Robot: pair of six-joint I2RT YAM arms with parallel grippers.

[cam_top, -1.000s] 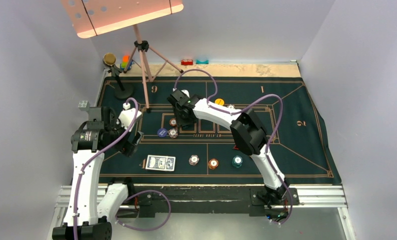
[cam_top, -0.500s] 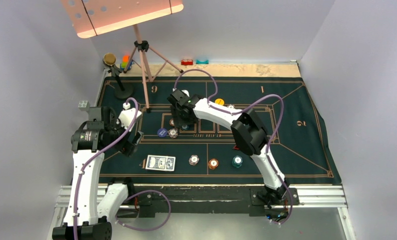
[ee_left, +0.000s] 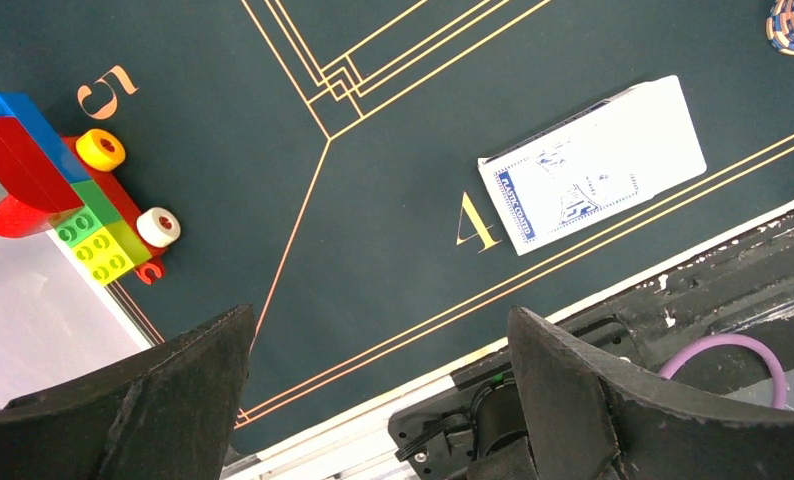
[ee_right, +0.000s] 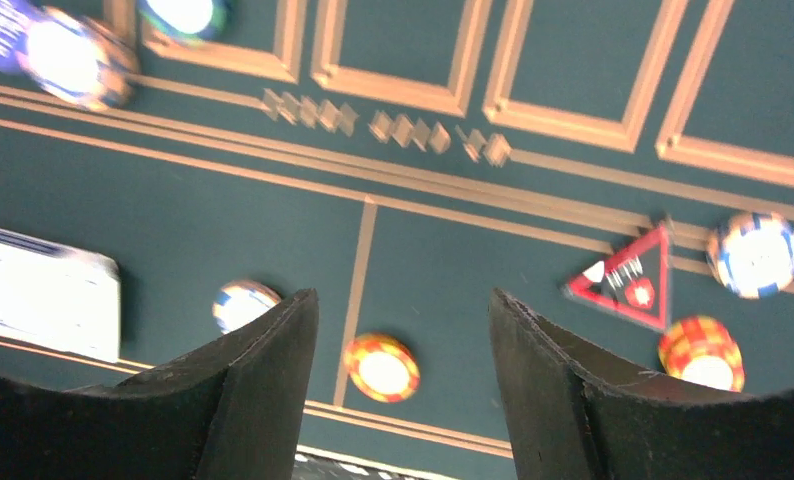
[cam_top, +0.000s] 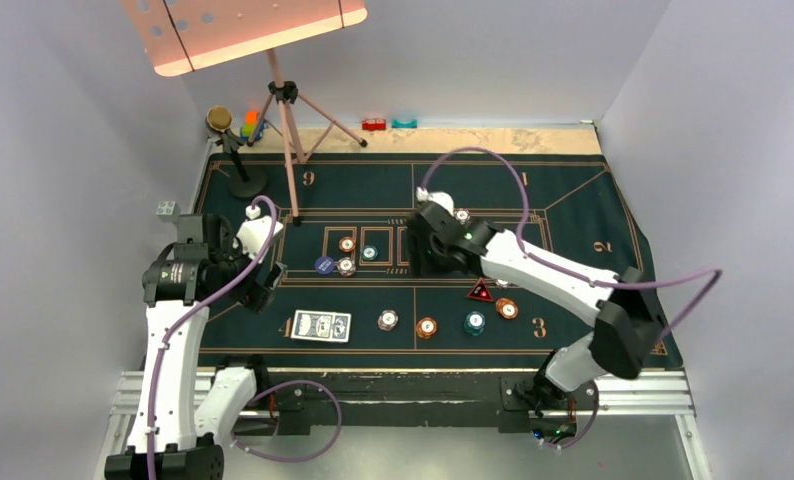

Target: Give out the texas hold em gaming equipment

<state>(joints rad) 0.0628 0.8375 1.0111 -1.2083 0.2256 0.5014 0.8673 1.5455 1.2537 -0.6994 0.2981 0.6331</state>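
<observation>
The right arm has swung away from the left-hand boxes of the table mat (cam_top: 573,200). The right gripper (cam_top: 436,256) now hangs over the middle of the mat, its jaws spread with nothing between them. Where it was working a moment ago, a teal chip (cam_top: 370,253) now lies alone in the second small box, just right of the orange-rimmed chip (cam_top: 346,243). We judge that the teal chip has been set down and let go.

The swing also uncovers the red triangular marker (cam_top: 481,291) and an orange chip (cam_top: 507,308) just beside it to the near right; the arm's elbow covered both before. For the task, this reads to us as one more piece dealt to the centre, with the right arm free to fetch the next.

The left gripper (ee_left: 378,320) has not moved. It sits at the near left, released and empty. The playing cards (ee_left: 593,165) lie on the mat by the figure 4, close to the near edge, and the toy blocks (ee_left: 43,180) stand at the mat's left edge.

The yellow disc that showed at the far centre a second ago is not visible now. It may lie behind the right wrist, but we cannot tell. The right wrist view is smeared by motion, so the chips at its top left are only blurs of colour. There a white-and-blue chip (ee_right: 243,303) is partly cut off by a finger. The card faces do not show in any view.
</observation>
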